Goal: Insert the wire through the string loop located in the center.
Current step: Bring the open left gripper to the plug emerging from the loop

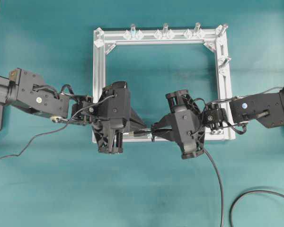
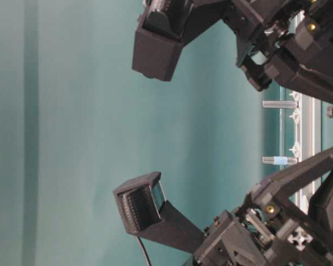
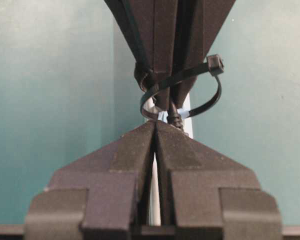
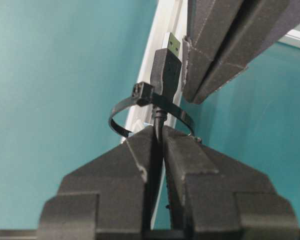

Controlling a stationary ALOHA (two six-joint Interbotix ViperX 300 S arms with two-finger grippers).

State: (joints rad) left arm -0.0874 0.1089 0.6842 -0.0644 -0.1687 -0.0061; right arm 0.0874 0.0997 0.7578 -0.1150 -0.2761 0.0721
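Between the two pairs of black jaws, over the near bar of the square silver aluminium frame [image 1: 100, 85], sits the small black string loop [image 4: 124, 131], which in the wrist views looks like a thin black tie with a square lock. The long thin black wire [image 4: 159, 131] runs up out of the right gripper [image 4: 158, 131], whose jaws are clamped on the cable just below the plug; the plug's black rectangular body and metallic tip stand just beyond those jaws, already through the loop, with the loop's band crossing the plug's lower end. The left gripper [image 3: 155, 125] has its jaws pressed together with nothing visible between them. Its tips lie just beside the plug, seen from the right wrist as a dark wedge to the right of the metallic tip, though whether they touch it cannot be told.

From overhead the loop and the plug can be seen, small, in the gap between the two grippers. The table-level view shows neither, only arm parts and clear upright pegs [image 2: 278, 104] on the frame. The wire's free length trails over the teal table cover [image 1: 146, 198] and is cut off at the picture's edge.
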